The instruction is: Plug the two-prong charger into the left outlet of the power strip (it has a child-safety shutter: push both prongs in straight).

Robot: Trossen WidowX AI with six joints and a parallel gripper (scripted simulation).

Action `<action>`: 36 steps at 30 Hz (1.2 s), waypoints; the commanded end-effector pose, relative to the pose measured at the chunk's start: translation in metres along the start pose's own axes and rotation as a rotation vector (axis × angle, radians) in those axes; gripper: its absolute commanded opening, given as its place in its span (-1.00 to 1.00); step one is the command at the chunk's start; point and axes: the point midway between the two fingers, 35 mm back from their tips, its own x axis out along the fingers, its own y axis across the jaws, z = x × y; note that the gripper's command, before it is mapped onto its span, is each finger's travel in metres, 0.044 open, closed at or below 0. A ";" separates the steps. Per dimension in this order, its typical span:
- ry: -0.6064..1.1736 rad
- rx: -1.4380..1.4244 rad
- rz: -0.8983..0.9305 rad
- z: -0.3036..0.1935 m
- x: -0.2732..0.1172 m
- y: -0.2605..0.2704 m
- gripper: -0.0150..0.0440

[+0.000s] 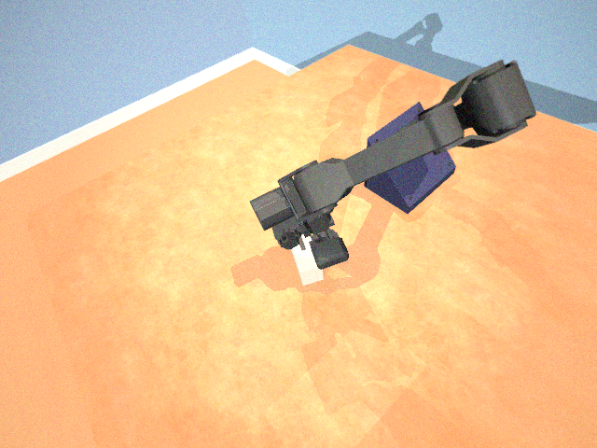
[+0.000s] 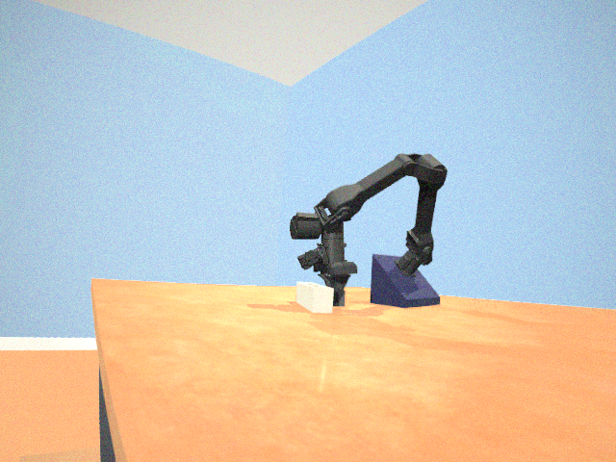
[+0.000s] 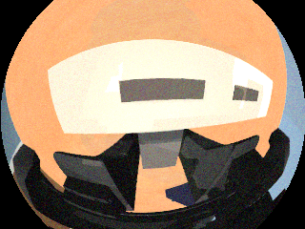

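The white power strip stands on the table. In the wrist view its face shows a wide dark opening at the middle and a smaller one at the right. My gripper is shut on the grey charger, which sits between the fingers at the strip's near edge in the wrist view. The fingers point down beside the strip in the exterior view. The charger's prongs are hidden, and I cannot tell whether it touches the strip. In the top view the fingertips are hidden by the wrist parts.
A dark blue wedge-shaped block stands under the arm's rear part, to the right of the strip. It also shows in the wrist view past the charger. The wooden table has its left edge in the exterior view.
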 end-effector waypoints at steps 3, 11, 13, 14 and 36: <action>-0.024 -0.016 0.000 0.008 -0.002 0.001 -0.49; -0.024 -0.016 0.000 0.007 -0.002 0.001 -0.49; -0.024 -0.016 0.000 0.007 -0.002 0.001 -0.49; -0.024 -0.016 0.000 0.006 -0.002 0.001 -0.49; -0.024 -0.016 -0.001 0.006 -0.004 0.001 -0.49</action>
